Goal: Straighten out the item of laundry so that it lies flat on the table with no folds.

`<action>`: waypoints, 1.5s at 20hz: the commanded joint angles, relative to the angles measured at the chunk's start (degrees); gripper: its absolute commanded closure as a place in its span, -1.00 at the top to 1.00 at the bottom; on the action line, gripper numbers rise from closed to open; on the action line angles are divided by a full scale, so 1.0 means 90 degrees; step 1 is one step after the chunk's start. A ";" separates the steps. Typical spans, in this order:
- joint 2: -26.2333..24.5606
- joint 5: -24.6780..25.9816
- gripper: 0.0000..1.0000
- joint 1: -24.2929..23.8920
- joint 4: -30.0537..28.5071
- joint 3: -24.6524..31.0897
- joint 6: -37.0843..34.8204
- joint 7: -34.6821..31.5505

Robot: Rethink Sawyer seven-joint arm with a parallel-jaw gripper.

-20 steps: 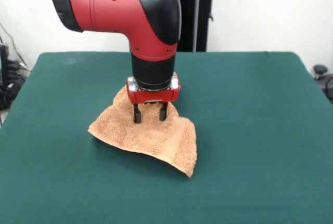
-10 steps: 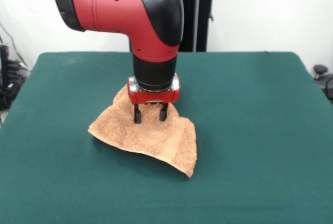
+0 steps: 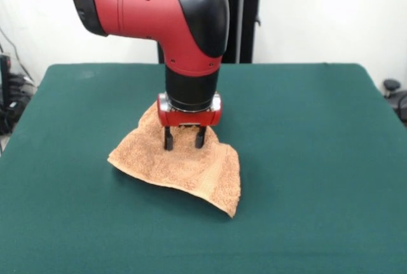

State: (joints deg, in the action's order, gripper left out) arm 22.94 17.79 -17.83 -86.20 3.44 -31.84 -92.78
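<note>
The light orange-tan terry towel (image 3: 184, 169) lies folded and rumpled near the middle of the dark green table (image 3: 305, 134). One corner points toward the front right, with a woven band near that edge. My gripper (image 3: 184, 142) hangs straight down over the towel's far part. Its two black fingers (image 3: 168, 140) are spread apart, with the tips at or just above the cloth. Nothing is held between them. The towel's far edge is hidden behind the gripper.
The red and black arm (image 3: 184, 26) comes down from the upper left over the table's far half. A black stand (image 3: 245, 16) rises behind the table's far edge. Dark gear sits beyond the left (image 3: 9, 96) and right (image 3: 394, 93) edges.
The arm has shifted slightly to the right. The gripper stays over the same part of the towel. The towel has not moved.
</note>
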 commanded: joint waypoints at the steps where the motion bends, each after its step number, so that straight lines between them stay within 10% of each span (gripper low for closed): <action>1: -0.1494 -0.0200 1.00 0.0462 -0.0043 0.0461 0.1470 -0.1449; 30: -0.1276 -0.0078 1.00 0.0286 -0.0037 0.0475 0.1381 -0.0802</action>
State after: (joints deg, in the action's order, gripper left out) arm 22.79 16.45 -16.29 -86.20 1.58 -30.98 -92.78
